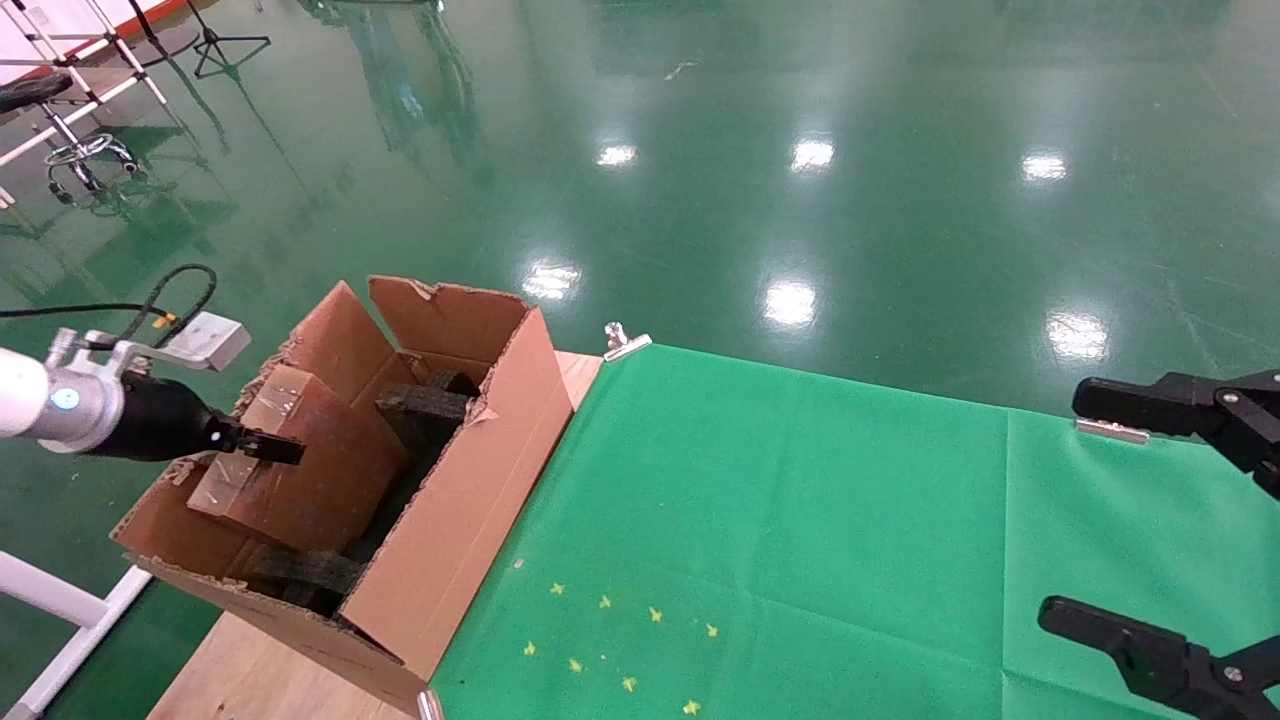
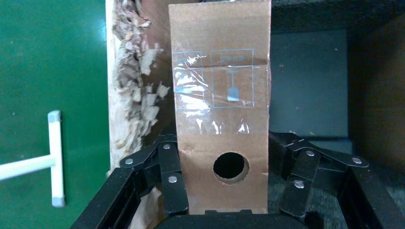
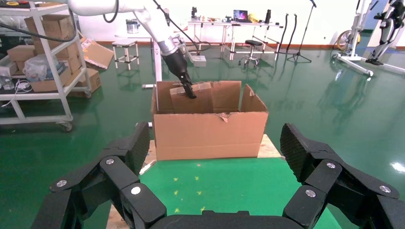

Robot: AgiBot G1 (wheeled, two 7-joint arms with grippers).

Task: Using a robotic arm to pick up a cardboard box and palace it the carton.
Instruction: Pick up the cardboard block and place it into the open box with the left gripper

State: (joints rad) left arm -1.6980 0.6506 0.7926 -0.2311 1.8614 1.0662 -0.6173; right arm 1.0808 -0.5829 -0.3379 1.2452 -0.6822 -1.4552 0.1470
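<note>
At the right edge of the green-clothed table [image 1: 800, 520] the plain black right gripper [image 1: 1150, 520] hangs with its fingers spread wide apart, gripping nothing. Across at the table's left edge stands the large brown corrugated carton [image 1: 480, 500] with ragged flaps, black foam blocks [image 1: 425, 410] lying inside it. Over it the white robotic arm's black left gripper [image 2: 222, 191] is clamped on the small slim brown cardboard box [image 2: 219, 119] with a round hole, held tilted inside the carton's opening.

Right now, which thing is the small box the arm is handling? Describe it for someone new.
Find the big open carton at the table's left end. The left gripper is shut on a slim brown cardboard box over its opening; unlike the black foam inside, it has a round hole.
</note>
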